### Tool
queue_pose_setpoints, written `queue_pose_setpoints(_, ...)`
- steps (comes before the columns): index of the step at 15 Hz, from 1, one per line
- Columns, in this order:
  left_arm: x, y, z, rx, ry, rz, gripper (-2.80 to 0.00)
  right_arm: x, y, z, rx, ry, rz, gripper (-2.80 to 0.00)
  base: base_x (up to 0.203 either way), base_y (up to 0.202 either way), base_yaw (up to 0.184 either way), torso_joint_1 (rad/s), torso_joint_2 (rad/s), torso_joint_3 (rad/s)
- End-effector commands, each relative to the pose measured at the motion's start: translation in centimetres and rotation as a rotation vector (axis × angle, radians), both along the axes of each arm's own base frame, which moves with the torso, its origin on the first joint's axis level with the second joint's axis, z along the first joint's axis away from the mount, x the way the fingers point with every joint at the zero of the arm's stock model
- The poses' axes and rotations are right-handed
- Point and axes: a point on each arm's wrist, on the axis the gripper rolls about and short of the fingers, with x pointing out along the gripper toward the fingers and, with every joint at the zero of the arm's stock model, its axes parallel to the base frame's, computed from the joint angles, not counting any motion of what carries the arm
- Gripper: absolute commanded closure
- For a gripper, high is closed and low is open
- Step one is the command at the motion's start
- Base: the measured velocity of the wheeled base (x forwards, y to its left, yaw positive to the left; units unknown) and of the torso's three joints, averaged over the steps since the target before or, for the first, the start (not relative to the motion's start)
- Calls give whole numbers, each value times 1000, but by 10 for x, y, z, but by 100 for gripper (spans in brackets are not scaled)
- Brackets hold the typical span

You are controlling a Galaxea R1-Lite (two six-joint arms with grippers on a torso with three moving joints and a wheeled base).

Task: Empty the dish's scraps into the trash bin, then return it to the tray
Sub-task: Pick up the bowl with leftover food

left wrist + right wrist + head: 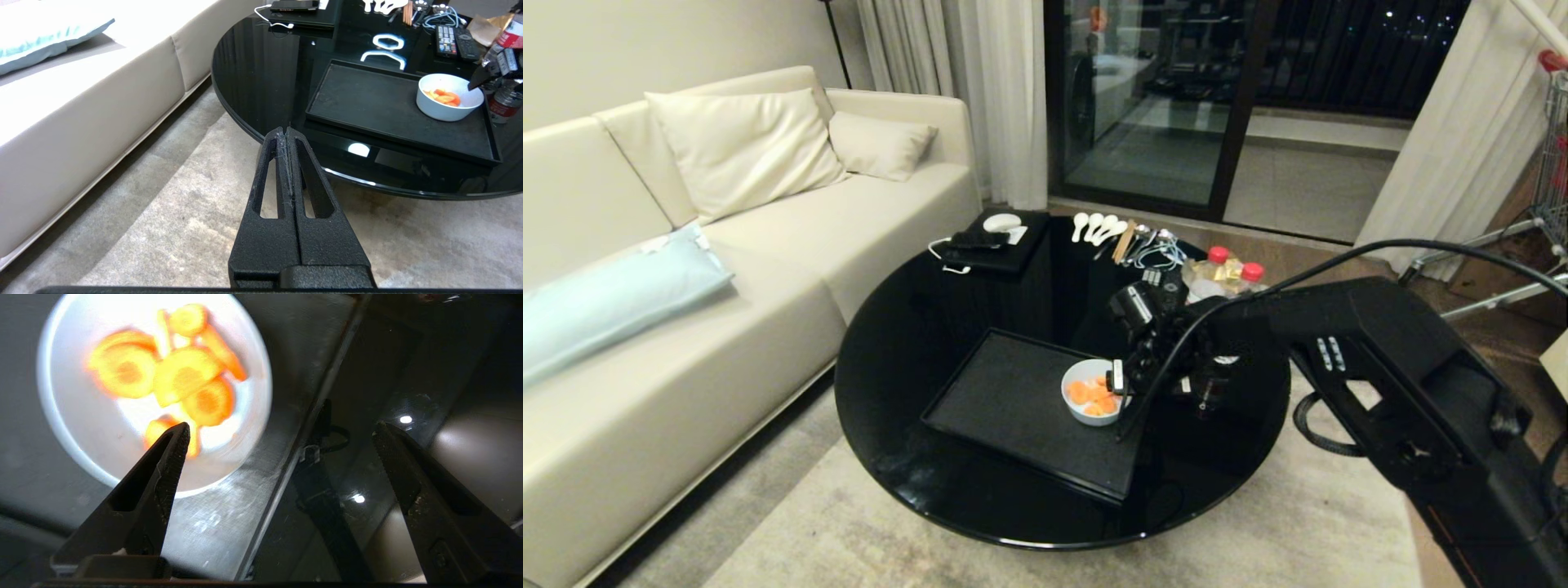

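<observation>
Right hand (282, 433) spread wide, empty, poised over near rim of dish (1090, 392) of scraps (171, 371) on tray (1013, 392); one finger above dish, other outside. Left hand (287, 134) closed, farther.

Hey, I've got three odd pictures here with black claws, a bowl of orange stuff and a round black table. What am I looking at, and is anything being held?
This is a two-armed robot. One picture comes from its head; the others from cameras on its wrists.

On the round black table lies a black tray, and on it a white dish holding orange scraps.

The right hand hovers over the dish's edge, fingers wide open, holding nothing.

The left hand is shut and empty, parked off the table above the rug.

Further back are white spoons, remote controls and red-capped bottles. No trash bin shows.
</observation>
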Motion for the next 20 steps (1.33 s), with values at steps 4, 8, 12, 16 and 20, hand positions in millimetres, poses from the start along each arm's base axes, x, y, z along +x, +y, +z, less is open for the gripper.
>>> queue_pose_setpoints(4, 0, 0, 0, 0, 0, 0, 0, 4, 0, -14, -53, -9, -22, -280, 0, 0, 0, 0, 0, 0)
queue_pose_setpoints(8, 0, 0, 0, 0, 0, 0, 0, 5, 1, -21, -54, -9, -23, -280, 0, 0, 0, 0, 0, 0)
queue_pose_setpoints(12, 0, 0, 0, -1, 0, 1, 0, 7, 2, -25, -53, -15, -21, -280, 0, 0, 0, 0, 0, 0)
queue_pose_setpoints(16, 0, 0, 0, 0, 0, 0, 0, 7, 2, -29, -60, -9, -17, -280, 0, 0, 0, 0, 0, 0)
queue_pose_setpoints(20, 0, 0, 0, 0, 0, 0, 0, 7, 2, -33, -63, -4, -18, 0, 0, 0, 0, 0, 0, 0)
